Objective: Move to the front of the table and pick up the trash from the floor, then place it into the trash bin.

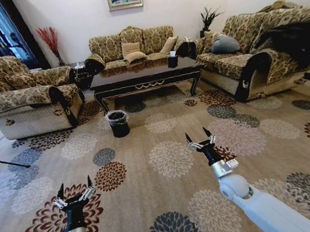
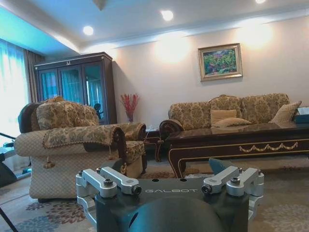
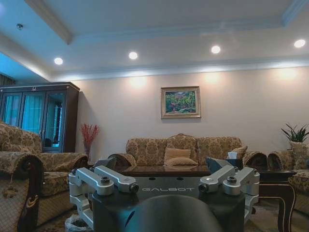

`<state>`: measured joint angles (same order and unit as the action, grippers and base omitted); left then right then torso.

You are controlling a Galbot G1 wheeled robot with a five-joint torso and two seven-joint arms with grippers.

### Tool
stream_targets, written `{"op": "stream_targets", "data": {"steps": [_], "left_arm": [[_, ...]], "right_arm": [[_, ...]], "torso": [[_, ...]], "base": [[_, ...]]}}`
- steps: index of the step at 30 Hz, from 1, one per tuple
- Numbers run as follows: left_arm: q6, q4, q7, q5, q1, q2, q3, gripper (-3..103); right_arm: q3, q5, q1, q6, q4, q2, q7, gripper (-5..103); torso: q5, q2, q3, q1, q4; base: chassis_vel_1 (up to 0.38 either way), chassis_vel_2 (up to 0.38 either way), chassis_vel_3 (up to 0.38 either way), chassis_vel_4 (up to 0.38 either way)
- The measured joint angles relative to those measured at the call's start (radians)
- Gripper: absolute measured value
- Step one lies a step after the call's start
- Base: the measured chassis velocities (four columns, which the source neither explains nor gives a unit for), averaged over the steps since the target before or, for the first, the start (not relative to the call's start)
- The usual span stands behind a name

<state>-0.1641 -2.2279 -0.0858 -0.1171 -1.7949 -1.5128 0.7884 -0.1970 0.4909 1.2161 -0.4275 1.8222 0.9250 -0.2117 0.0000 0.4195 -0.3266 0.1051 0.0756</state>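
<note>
My left gripper and my right gripper hang above the carpet, both with fingers wide apart and holding nothing. The table stands ahead, well apart from me. The trash bin stands on the floor near its left front leg.

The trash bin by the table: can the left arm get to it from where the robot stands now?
Probably not yet. The trash bin stands far ahead of the open left gripper, with bare carpet between; nothing blocks it.
</note>
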Motion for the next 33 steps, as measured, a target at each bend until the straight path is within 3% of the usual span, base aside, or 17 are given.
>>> {"op": "stream_targets", "data": {"steps": [33], "left_arm": [[0.0,0.0,0.0,0.0,0.0,0.0,0.0,100]], "right_arm": [[0.0,0.0,0.0,0.0,0.0,0.0,0.0,100]], "torso": [[0.0,0.139,-0.087,0.052,0.0]], "base": [[0.0,0.0,0.0,0.0]]}}
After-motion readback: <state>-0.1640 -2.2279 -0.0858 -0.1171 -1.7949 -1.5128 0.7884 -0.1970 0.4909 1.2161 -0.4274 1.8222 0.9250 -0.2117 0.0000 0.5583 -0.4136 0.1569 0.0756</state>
